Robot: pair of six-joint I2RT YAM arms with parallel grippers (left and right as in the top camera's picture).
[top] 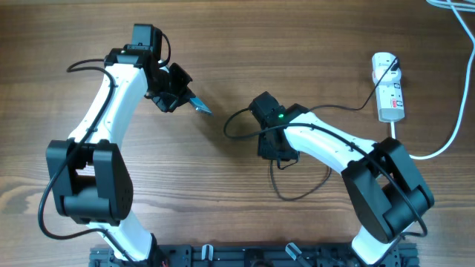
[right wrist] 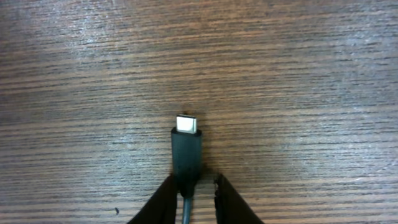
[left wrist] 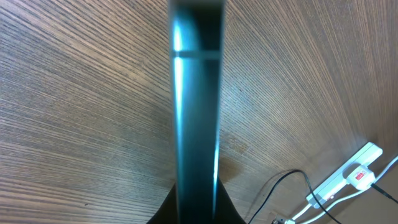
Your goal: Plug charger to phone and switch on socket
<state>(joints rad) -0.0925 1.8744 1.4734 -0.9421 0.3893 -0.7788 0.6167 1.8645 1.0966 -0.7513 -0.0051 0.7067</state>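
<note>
My left gripper [top: 180, 95] is shut on the phone [top: 201, 107], which sticks out toward the table's middle, cyan edge showing. In the left wrist view the phone [left wrist: 196, 106] runs edge-on up the frame from the fingers [left wrist: 196, 211]. My right gripper [top: 273, 150] is closing on the charger plug. In the right wrist view the black plug [right wrist: 186, 152], with its metal tip pointing away, sits between the fingers [right wrist: 194, 182] above the wood. The thin black charger cable [top: 349, 106] runs to the white socket [top: 388, 87] at the far right. The socket also shows in the left wrist view [left wrist: 348, 179].
A thick white lead [top: 454, 137] curves from the socket along the right edge. Slack black cable loops [top: 297, 194] on the table in front of the right arm. A gap of bare wood lies between the phone and the right gripper.
</note>
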